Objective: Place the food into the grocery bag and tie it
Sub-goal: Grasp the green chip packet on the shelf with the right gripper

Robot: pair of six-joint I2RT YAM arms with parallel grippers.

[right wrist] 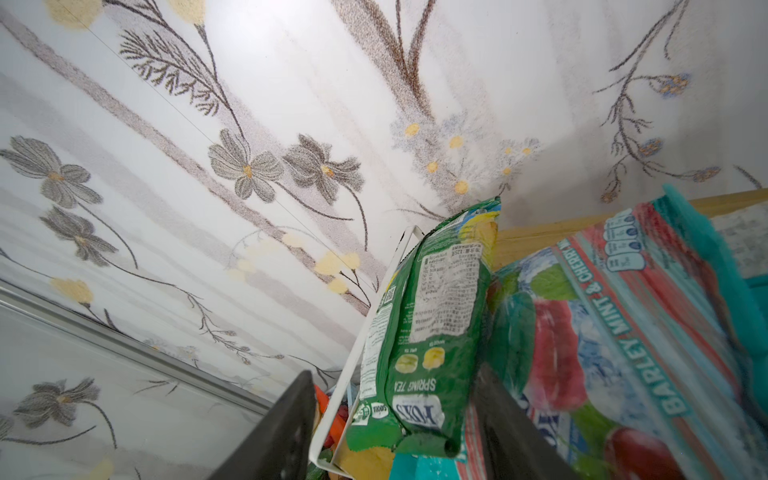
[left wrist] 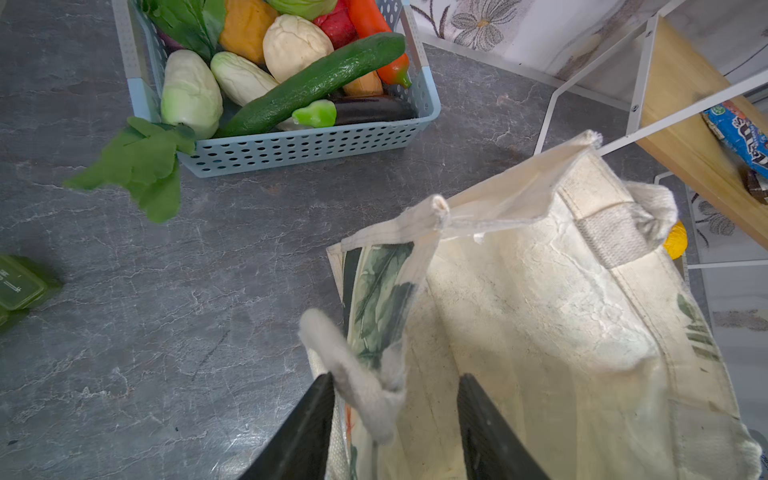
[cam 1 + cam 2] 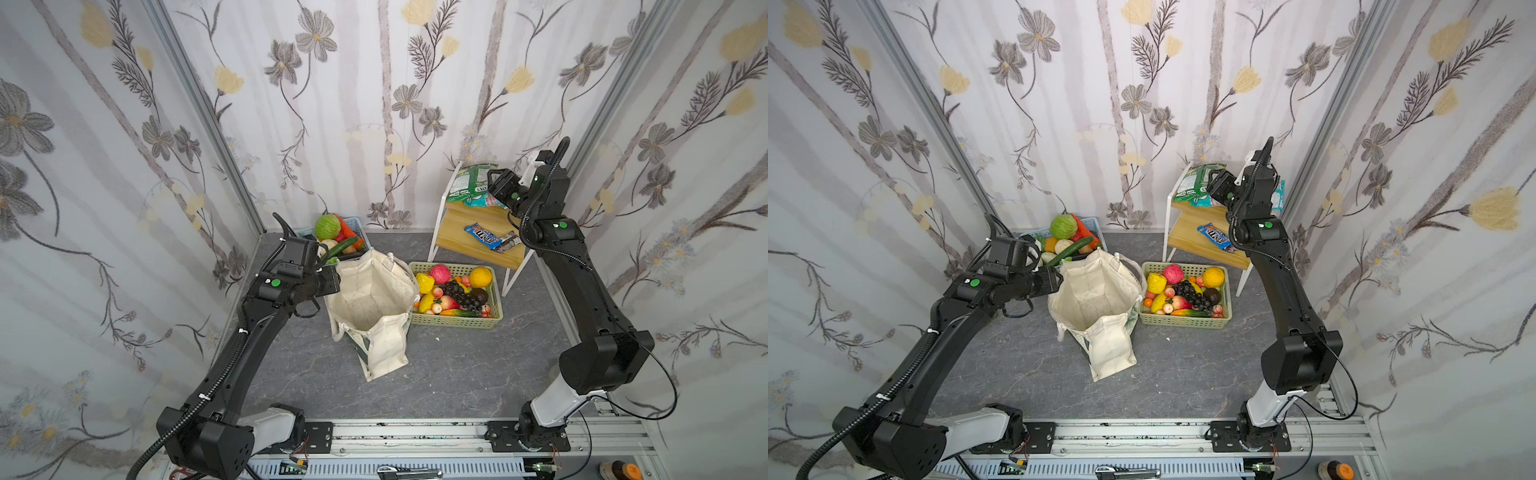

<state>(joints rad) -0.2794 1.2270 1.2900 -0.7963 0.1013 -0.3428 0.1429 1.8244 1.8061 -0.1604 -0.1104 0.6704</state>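
Setup, counted: two black arms, one bag, two baskets, one stand, all on a grey marbled tabletop (image 3: 457, 374). Large cream canvas grocery bag (image 3: 384, 345) with leaf-print sides stands upright mid-table, mouth gaping, bare cream lining showing in both top views. Left gripper (image 2: 395, 376) sits at the bag's rim on the side away from the fruit basket, its two fingers spread and not clenched; one straddles outside and one inside the wall, with a cream loop handle (image 2: 357, 374) lying loose between them. Right gripper (image 1: 395, 372) is up at the top tier of the white-framed wooden two-tier stand (image 3: 469, 245), one finger on either side of the single green-and-yellow crinkly snack packet (image 1: 436, 311); I cannot tell whether they press it. Two teal sweet packets (image 1: 623, 332) lie beside it, and one blue chocolate packet (image 3: 484, 235) is on the lower tier. Pale green plastic basket (image 3: 457, 321), just beside the bag, holds one round orange (image 3: 480, 276) and a yellow oblong fruit (image 3: 427, 302) among other produce. Blue perforated plastic basket (image 2: 316, 145) behind the bag holds two pale white-green oblong vegetables (image 2: 191, 93).
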